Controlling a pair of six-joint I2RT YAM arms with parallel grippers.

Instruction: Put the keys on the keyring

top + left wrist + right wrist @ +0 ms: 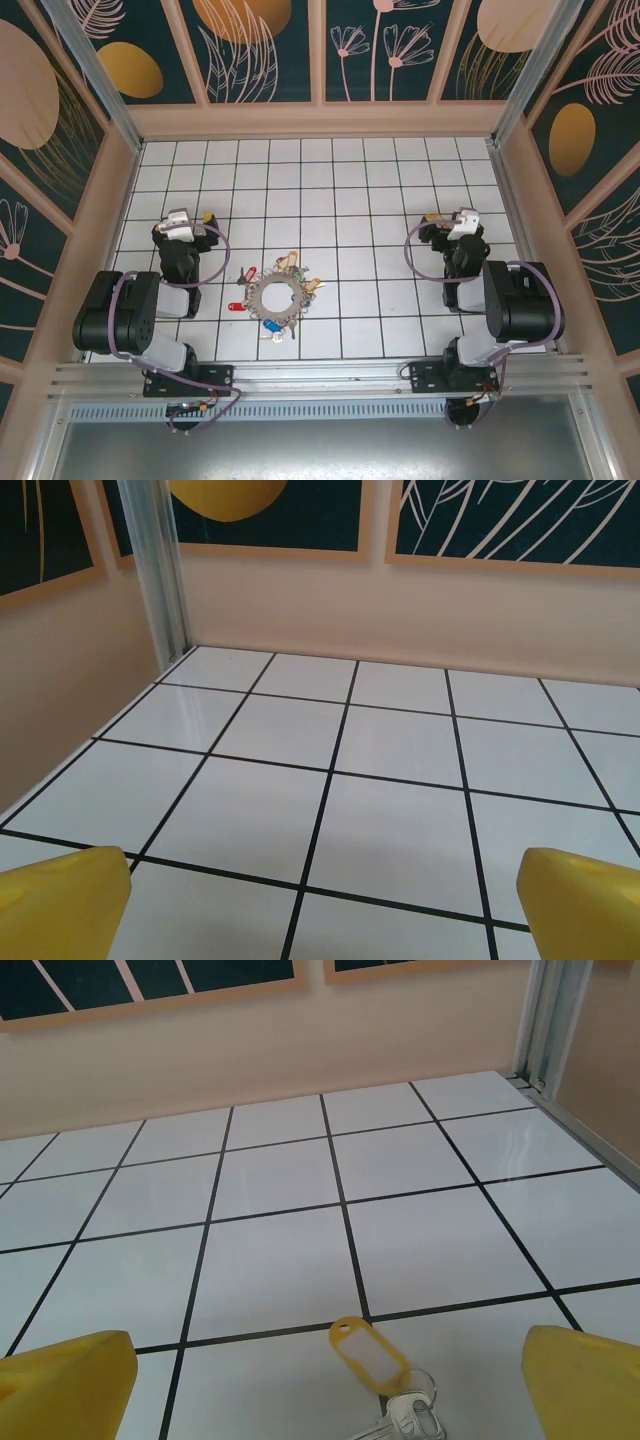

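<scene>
Top external view: left gripper (205, 222) and right gripper (432, 224) stood wide open, empty; picking seemingly not begun. Next likely required reaching small colour-tagged keys (237, 307) around the flat grey-brown metal keyring (282, 297).

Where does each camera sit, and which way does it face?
Top external: above and behind the arms, looking down on the tiled table, keyring and keys; left arm and right arm show.
Left wrist: on the left arm, facing the back-left corner; the left gripper, open, shows its fingertips.
Right wrist: on the right arm, facing the back-right corner past a yellow-tagged key; the right gripper, open, shows its fingertips.
Shared: all see the tiled table.
</scene>
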